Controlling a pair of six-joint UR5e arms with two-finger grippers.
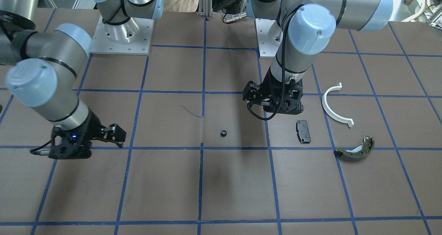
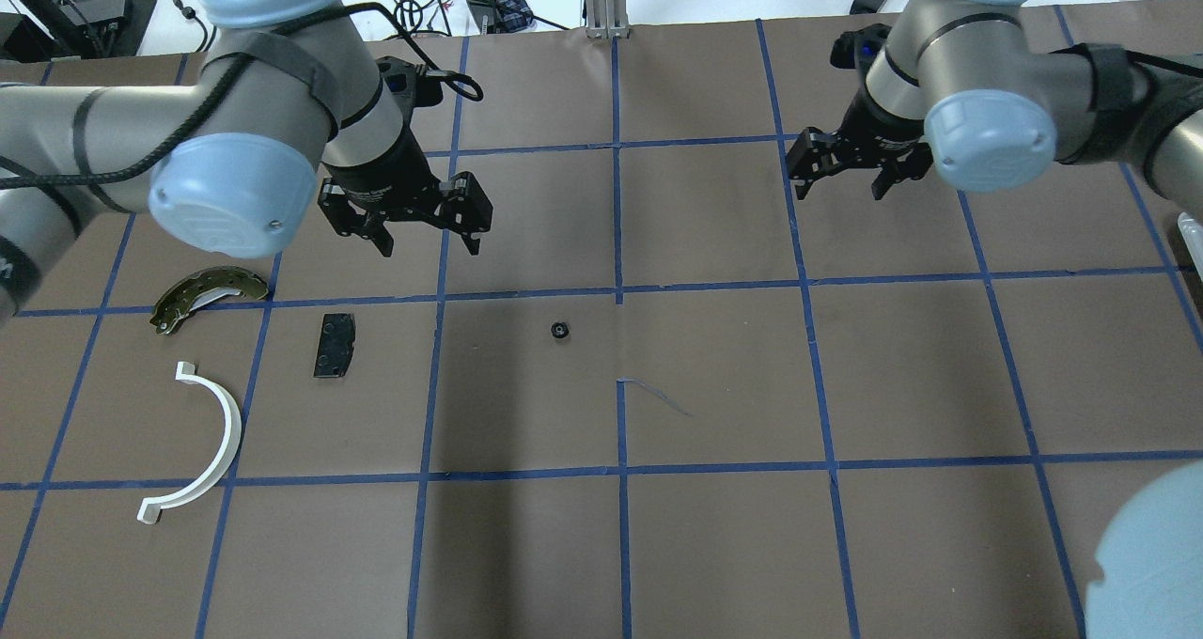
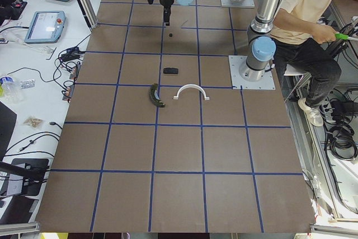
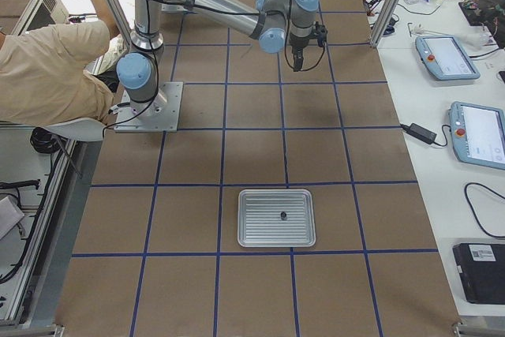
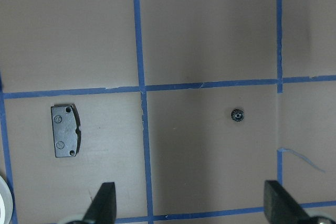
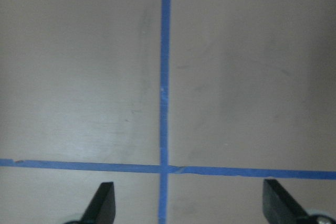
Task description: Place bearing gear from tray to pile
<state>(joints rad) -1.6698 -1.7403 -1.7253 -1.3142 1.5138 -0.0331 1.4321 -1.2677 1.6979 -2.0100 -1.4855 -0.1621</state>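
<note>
A small black bearing gear [image 2: 560,331] lies on the brown table near its middle; it also shows in the front view [image 1: 223,133] and the left wrist view [image 5: 237,115]. The pile lies to the left: a black pad [image 2: 335,345], a white half-ring [image 2: 202,442] and an olive brake shoe [image 2: 209,296]. My left gripper [image 2: 428,235] hangs open and empty above the table, between the pad and the gear and farther back. My right gripper [image 2: 841,183] is open and empty over bare table at the far right. A metal tray [image 4: 252,230] holding one small dark part [image 4: 283,215] shows only in the exterior right view.
Blue tape lines [image 2: 617,291] divide the table into squares. A short loose blue thread [image 2: 658,395] lies right of the gear. A seated person [image 3: 313,20] is beside the robot bases. Tablets and cables lie on side benches.
</note>
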